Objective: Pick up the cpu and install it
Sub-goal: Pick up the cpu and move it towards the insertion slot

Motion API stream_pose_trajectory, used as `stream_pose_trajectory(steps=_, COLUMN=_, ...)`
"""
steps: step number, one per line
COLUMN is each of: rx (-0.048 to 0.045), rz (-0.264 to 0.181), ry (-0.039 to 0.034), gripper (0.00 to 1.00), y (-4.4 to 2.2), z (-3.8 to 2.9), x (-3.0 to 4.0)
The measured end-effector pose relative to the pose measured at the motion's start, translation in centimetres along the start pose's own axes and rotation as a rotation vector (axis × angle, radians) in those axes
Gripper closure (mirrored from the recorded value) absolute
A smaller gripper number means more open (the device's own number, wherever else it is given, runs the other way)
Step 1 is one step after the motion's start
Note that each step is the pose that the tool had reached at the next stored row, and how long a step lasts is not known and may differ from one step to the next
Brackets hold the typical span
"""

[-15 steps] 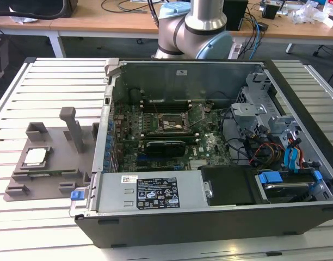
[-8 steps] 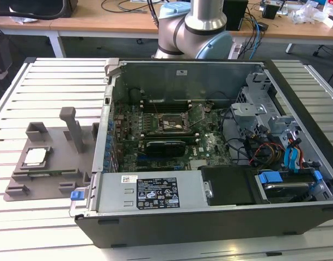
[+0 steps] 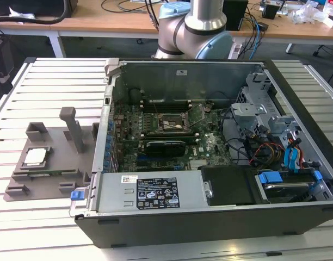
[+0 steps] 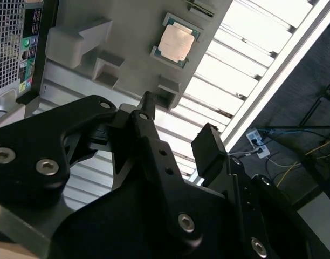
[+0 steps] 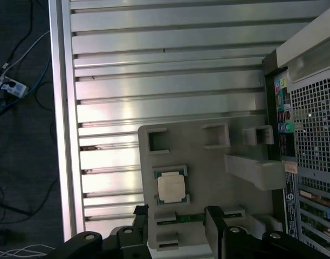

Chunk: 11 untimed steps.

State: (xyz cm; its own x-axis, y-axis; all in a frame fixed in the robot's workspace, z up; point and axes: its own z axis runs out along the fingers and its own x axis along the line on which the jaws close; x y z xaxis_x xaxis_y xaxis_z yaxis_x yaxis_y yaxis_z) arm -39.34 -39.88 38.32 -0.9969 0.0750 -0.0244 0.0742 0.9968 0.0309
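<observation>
Silver-grey on top, the cpu (image 3: 36, 156) lies flat in a square recess of a grey fixture (image 3: 57, 163) on the slatted metal table (image 3: 47, 81), toward the exterior view's left and well apart from the open computer case (image 3: 210, 223). Nothing touches the chip.

In the first wrist view the gripper (image 5: 177, 216) hangs above the fixture with its black fingers (image 5: 142, 221) about half open and nothing between them; the cpu (image 5: 171, 186) sits just beyond the fingertips. The second wrist view shows the same half-open gripper (image 4: 178, 116), with the cpu (image 4: 177, 42) farther off on the fixture.

Inside the case, the motherboard (image 3: 210, 144) faces up, and its socket (image 3: 169, 124) sits near the middle; its metal frame appears to be tipped up, though that is hard to make out. The arm (image 3: 196, 27) rises at the far side of the case.
</observation>
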Motion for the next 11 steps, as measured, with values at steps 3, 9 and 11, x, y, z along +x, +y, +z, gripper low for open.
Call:
stream_pose_trajectory(steps=3, rx=0.0001, rz=0.0, ry=0.0, gripper=0.45, y=-0.01, z=0.24, x=0.01)
stream_pose_trajectory(steps=9, rx=0.0, rz=0.0, ry=0.0, gripper=0.45, y=-0.02, z=0.6, x=0.02)
stream_pose_trajectory(steps=11, rx=0.0001, rz=0.0, ry=0.0001, gripper=0.45, y=-0.02, z=0.75, x=0.02)
